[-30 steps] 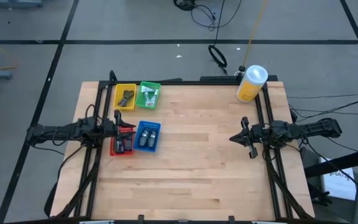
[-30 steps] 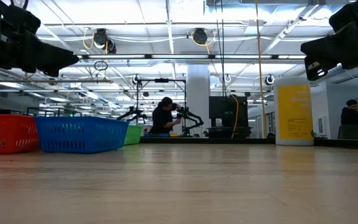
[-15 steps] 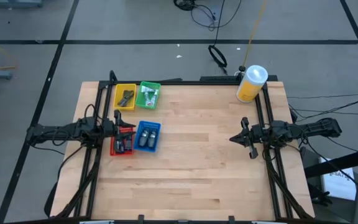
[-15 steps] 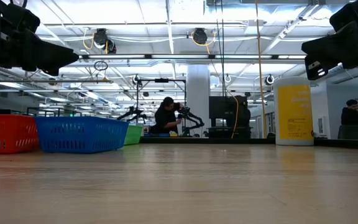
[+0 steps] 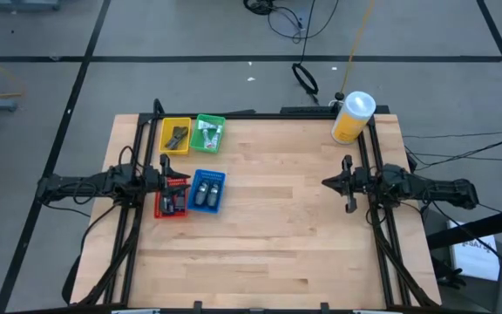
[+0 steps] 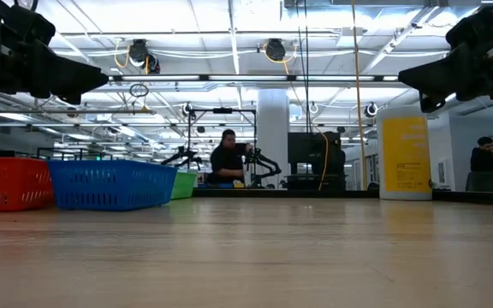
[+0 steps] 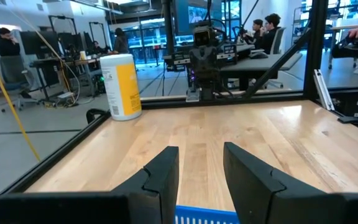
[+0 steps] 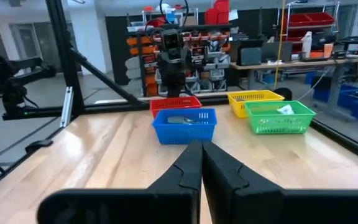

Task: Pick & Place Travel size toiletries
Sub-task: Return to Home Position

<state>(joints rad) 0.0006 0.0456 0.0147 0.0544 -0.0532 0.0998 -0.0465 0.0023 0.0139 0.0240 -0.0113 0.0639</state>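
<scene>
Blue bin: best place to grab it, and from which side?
On the blue bin, probably the thin upper rim of the wall away from the red bin, straddled from above: the bin is open-topped, and that side looks free while the other is crowded.

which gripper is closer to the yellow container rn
Right. The right gripper hangs over the table's right side, the side where the yellow container stands in a corner. The left gripper is across the table, over the red tray.
</scene>
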